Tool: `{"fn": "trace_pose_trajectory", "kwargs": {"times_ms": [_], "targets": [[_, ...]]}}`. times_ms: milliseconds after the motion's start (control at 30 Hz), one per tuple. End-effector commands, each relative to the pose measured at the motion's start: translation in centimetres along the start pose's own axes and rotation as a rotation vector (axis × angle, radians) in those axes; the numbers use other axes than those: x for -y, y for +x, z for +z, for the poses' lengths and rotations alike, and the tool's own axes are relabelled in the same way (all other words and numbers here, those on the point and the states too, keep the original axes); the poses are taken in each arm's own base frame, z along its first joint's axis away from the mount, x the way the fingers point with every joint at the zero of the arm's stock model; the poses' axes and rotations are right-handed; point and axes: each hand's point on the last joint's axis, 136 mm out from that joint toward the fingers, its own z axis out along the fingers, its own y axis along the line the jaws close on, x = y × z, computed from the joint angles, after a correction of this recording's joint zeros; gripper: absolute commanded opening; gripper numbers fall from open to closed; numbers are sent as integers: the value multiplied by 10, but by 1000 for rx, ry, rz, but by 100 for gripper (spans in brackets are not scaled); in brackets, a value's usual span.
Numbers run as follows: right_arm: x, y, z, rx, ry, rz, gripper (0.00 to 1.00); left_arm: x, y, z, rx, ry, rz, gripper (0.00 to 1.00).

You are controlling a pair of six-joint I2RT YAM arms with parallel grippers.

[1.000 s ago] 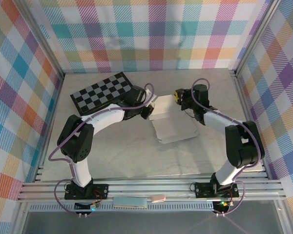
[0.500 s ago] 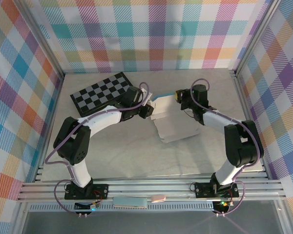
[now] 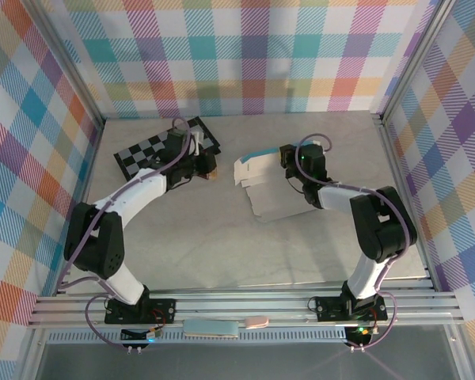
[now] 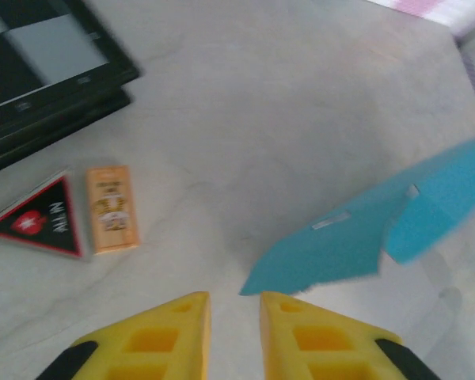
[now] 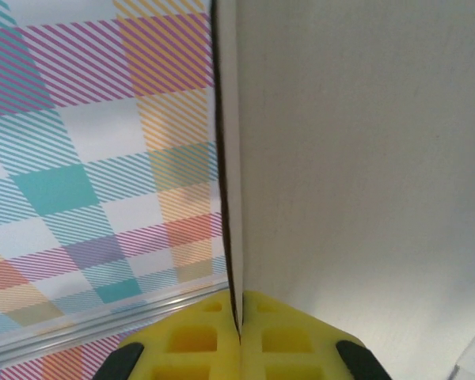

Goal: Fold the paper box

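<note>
Paper box: the paper box (image 3: 273, 198) is on the counter (image 3: 222, 253), right of centre and toward the back. Its pale inner face is up over most of the sheet, with cut flaps along its left side.
Box attitude: the far part is raised off the counter, with the turquoise outer face showing as a strip along the top edge. The near part lies flat or nearly flat.
Right jaws: the right jaws are clamped on the box's far right edge. In the right wrist view the yellow fingers (image 5: 190, 344) pinch the thin card edge-on with no gap, and the pale face (image 5: 364, 158) rises to their right.
Left jaws: the left jaws are narrowly parted with nothing between them. The yellow fingers (image 4: 170, 336) hover over bare counter, and a turquoise corner of the box (image 4: 356, 237) lies just ahead without touching them.
Left arm: the left arm (image 3: 134, 198) reaches across the near right corner of the checkerboard (image 3: 138, 152).
Checkerboard: black and grey, flat at the back left, apart from the box.
Small items: an orange label (image 4: 111, 207) and a black triangular sticker (image 4: 39, 222) lie side by side on the counter, just beside the checkerboard's edge. The print is too blurred to read.
Surround: plaid walls (image 3: 245, 55) stand on three sides.
</note>
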Motion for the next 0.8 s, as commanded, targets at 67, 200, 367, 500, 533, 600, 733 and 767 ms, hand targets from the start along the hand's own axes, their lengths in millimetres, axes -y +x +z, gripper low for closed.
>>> {"fn": "trace_pose_trajectory", "kwargs": {"times_ms": [67, 200, 367, 500, 533, 600, 733, 767], "targets": [[0, 3, 2, -7, -100, -57, 0, -3, 21, 19, -101, 16, -70, 19], [14, 6, -2, -25, -96, -48, 0, -6, 27, 28, -94, 22, -83, 19], [27, 8, -8, -32, -74, -49, 0, -5, 36, 40, -118, 23, -64, 19], [36, 10, -10, -47, -46, -53, 0, -4, 37, 46, -119, 20, -55, 19], [38, 10, -11, -47, -39, -51, 0, -2, 36, 46, -112, 24, -50, 20], [40, 9, -10, -44, -29, -50, 0, -1, 34, 49, -110, 25, -40, 20], [35, 11, -7, -52, -19, -48, 0, 4, 29, 58, -101, 48, 17, 20], [34, 11, -6, -56, -17, -48, 0, 5, 29, 61, -99, 56, 39, 19]]}}
